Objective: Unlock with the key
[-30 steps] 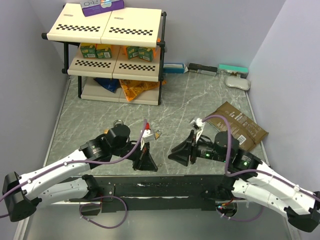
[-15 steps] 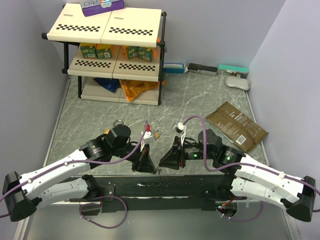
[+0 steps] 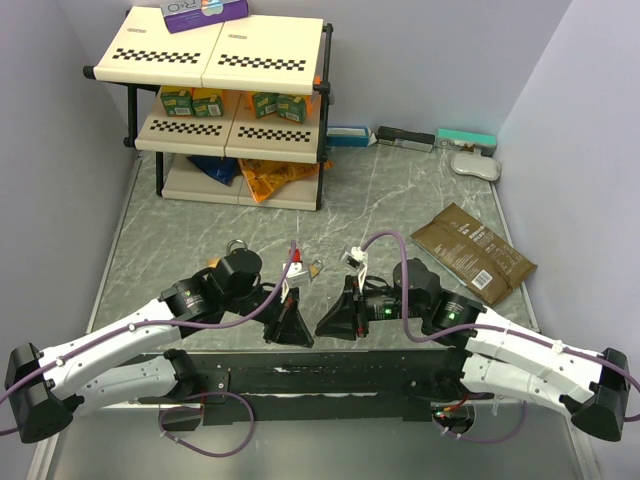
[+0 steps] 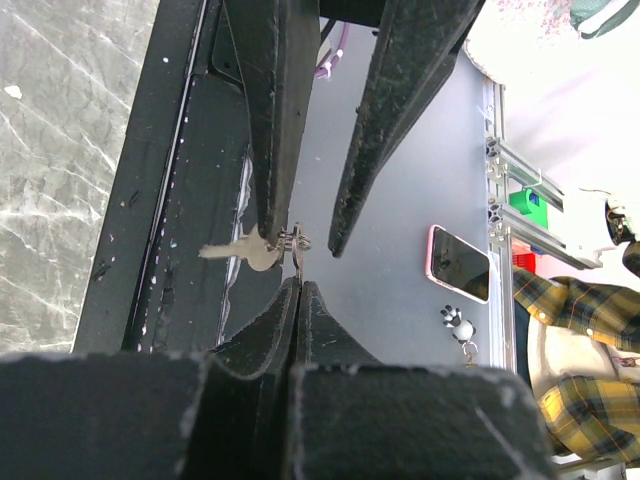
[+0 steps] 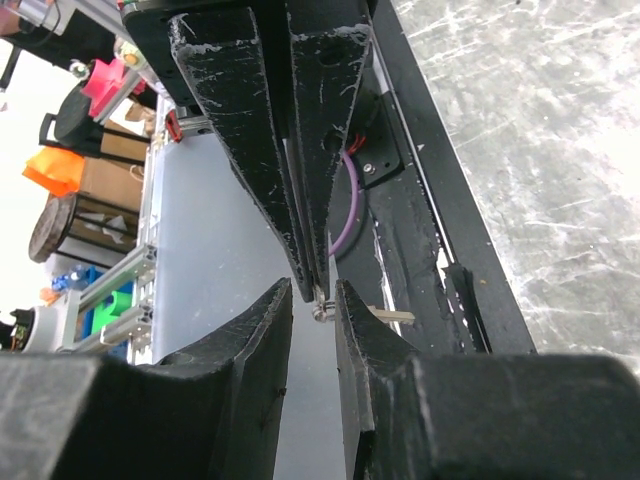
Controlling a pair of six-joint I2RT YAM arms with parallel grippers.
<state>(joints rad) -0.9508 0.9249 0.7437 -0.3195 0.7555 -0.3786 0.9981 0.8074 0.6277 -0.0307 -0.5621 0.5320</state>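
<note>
Key [image 4: 262, 257], small and pale metal, was pinched by its ring end in the fully closed left hand [image 4: 296, 290], blade pointing sideways above the black rail [image 4: 170, 200] at the near edge of the counter [image 3: 400, 200]. The right hand [image 4: 300, 240] faced it tip to tip, its fingers parted, one on each side of the key's ring. One finger [image 4: 272, 150] sat against the head; whether the other touched could not be told.

Right wrist view: the key [image 5: 392, 317] appeared as a thin sliver below the shut tips of the left hand [image 5: 312, 285], only its ring end in the gap of the right hand [image 5: 313, 300].

Top view: the left hand [image 3: 290, 328] and right hand [image 3: 335, 322] met nose to nose just above the rail [image 3: 320, 372] and hid the key entirely. A small brass padlock [image 3: 314, 268] lay on the counter just behind the hands, apart from both. A brown packet [image 3: 475, 252] lay to the right and a rack [image 3: 225, 60] stood at the far left, both well apart from the hands.

Only the left wrist view showed a phone [image 4: 460, 262] on a grey surface beyond the rail.
</note>
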